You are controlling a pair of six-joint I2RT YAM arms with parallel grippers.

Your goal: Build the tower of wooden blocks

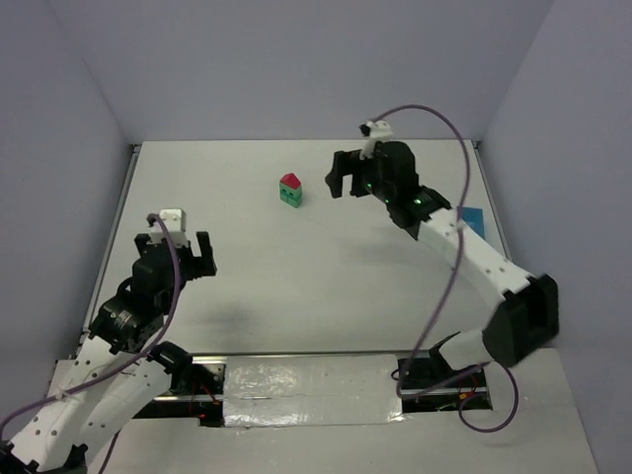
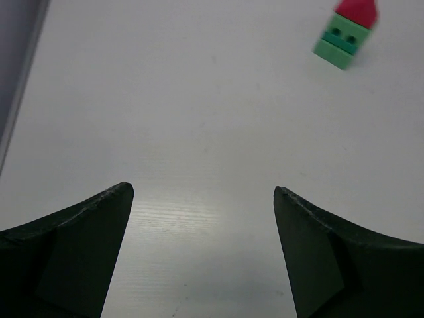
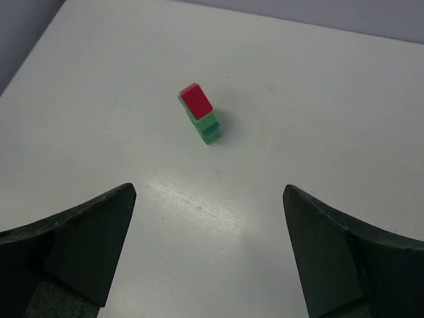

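Where green blocks [image 1: 290, 197] stack, red wedge [image 1: 289, 182] sits atop.

Left arm [image 1: 94, 395] had white link shells and black joint housings. Right arm [image 1: 474, 259] had the same finish, with a bulky black elbow housing [image 1: 521, 318] and small green lights [image 1: 419, 202] glowing near the wrist. A loose purple-grey cable ran along each arm, the left cable [image 1: 178, 286] and the right cable [image 1: 415, 107], up to a small white camera block [image 1: 172, 216] at the wrist. Left gripper [image 1: 178, 259] and right gripper [image 1: 352, 184] were black. Their fingers [image 3: 73, 252] were dark, broad and wedge-shaped, tapering to blunt tips.
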